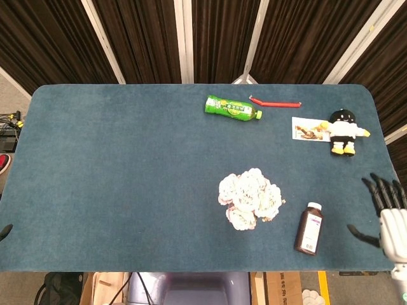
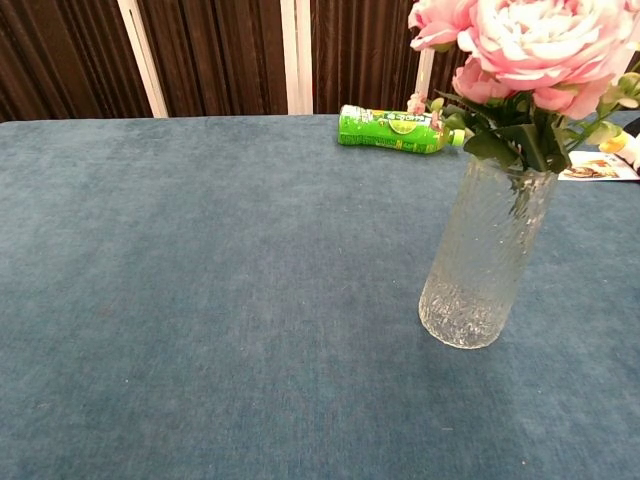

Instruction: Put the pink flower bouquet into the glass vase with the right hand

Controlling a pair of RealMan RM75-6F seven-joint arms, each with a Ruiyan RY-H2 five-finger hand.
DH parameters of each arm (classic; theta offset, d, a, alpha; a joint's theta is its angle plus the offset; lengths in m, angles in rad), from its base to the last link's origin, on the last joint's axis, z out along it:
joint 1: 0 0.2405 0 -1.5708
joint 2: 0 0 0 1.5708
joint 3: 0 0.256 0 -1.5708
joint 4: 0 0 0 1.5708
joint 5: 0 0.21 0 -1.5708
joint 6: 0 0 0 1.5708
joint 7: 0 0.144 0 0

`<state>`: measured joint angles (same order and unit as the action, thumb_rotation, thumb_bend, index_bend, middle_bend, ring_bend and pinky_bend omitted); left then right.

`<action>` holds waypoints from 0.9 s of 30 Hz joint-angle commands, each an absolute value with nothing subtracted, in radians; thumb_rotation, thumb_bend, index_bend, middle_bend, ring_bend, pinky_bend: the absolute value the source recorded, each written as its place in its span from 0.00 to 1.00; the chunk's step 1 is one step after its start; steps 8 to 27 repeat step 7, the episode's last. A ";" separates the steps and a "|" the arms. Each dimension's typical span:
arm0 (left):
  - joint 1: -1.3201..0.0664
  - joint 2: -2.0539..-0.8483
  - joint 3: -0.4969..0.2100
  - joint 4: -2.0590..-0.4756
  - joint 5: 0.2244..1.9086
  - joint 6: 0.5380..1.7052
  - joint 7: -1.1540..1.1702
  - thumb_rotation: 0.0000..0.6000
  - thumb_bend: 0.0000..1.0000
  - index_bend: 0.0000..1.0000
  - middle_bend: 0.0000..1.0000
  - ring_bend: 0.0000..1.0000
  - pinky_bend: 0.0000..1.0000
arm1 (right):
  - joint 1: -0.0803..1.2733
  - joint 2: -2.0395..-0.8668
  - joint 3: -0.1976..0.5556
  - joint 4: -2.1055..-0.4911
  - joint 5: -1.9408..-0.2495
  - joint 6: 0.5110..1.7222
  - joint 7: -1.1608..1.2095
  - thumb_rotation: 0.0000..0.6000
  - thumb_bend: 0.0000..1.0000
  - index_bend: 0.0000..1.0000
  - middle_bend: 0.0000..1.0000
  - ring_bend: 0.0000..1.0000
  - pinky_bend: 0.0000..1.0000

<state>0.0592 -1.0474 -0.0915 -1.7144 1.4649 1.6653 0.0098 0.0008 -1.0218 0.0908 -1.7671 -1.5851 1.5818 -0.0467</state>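
Observation:
The pink flower bouquet [image 2: 530, 45] stands upright in the glass vase [image 2: 485, 255], green stems down inside the textured glass. From the head view the blooms [image 1: 250, 197] hide the vase beneath them. My right hand [image 1: 388, 213] is at the table's right edge, well away from the bouquet, fingers spread and holding nothing. It does not show in the chest view. Only a fingertip of my left hand shows, at the left edge of the head view.
A green bottle [image 1: 232, 108] lies at the back, with a red strip [image 1: 275, 102] beside it. A card [image 1: 307, 129] and a plush doll [image 1: 344, 131] sit at the back right. A brown medicine bottle [image 1: 309, 228] lies right of the vase.

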 commanded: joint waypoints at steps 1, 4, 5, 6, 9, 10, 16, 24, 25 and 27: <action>0.059 -1.043 -0.092 -1.714 1.462 1.663 0.002 1.00 0.20 0.16 0.00 0.00 0.00 | -0.041 -1.123 0.051 -1.668 -1.661 1.656 -0.134 1.00 0.15 0.12 0.10 0.09 0.00; 0.058 -1.040 -0.091 -1.712 1.463 1.660 -0.005 1.00 0.20 0.16 0.00 0.00 0.00 | -0.041 -1.143 0.049 -1.652 -1.663 1.655 -0.160 1.00 0.14 0.12 0.10 0.08 0.00; 0.058 -1.039 -0.091 -1.712 1.464 1.659 -0.006 1.00 0.20 0.16 0.00 0.00 0.00 | -0.040 -1.144 0.047 -1.652 -1.660 1.649 -0.165 1.00 0.15 0.12 0.10 0.07 0.00; 0.057 -1.039 -0.090 -1.710 1.466 1.658 -0.007 1.00 0.20 0.16 0.00 0.00 0.00 | -0.039 -1.144 0.044 -1.654 -1.656 1.642 -0.171 1.00 0.15 0.12 0.10 0.07 0.00; 0.056 -1.040 -0.089 -1.709 1.468 1.657 -0.007 1.00 0.20 0.16 0.00 0.00 0.00 | -0.039 -1.144 0.044 -1.656 -1.652 1.637 -0.174 1.00 0.15 0.12 0.10 0.07 0.00; 0.056 -1.040 -0.089 -1.709 1.468 1.657 -0.007 1.00 0.20 0.16 0.00 0.00 0.00 | -0.039 -1.144 0.044 -1.656 -1.652 1.637 -0.174 1.00 0.15 0.12 0.10 0.07 0.00; 0.056 -1.040 -0.089 -1.709 1.468 1.657 -0.007 1.00 0.20 0.16 0.00 0.00 0.00 | -0.039 -1.144 0.044 -1.656 -1.652 1.637 -0.174 1.00 0.15 0.12 0.10 0.07 0.00; 0.056 -1.040 -0.089 -1.709 1.468 1.657 -0.007 1.00 0.20 0.16 0.00 0.00 0.00 | -0.039 -1.144 0.044 -1.656 -1.652 1.637 -0.174 1.00 0.15 0.12 0.10 0.07 0.00; 0.056 -1.040 -0.089 -1.709 1.468 1.657 -0.007 1.00 0.20 0.16 0.00 0.00 0.00 | -0.039 -1.144 0.044 -1.656 -1.652 1.637 -0.174 1.00 0.15 0.12 0.10 0.07 0.00; 0.056 -1.040 -0.089 -1.709 1.468 1.657 -0.007 1.00 0.20 0.16 0.00 0.00 0.00 | -0.039 -1.144 0.044 -1.656 -1.652 1.637 -0.174 1.00 0.15 0.12 0.10 0.07 0.00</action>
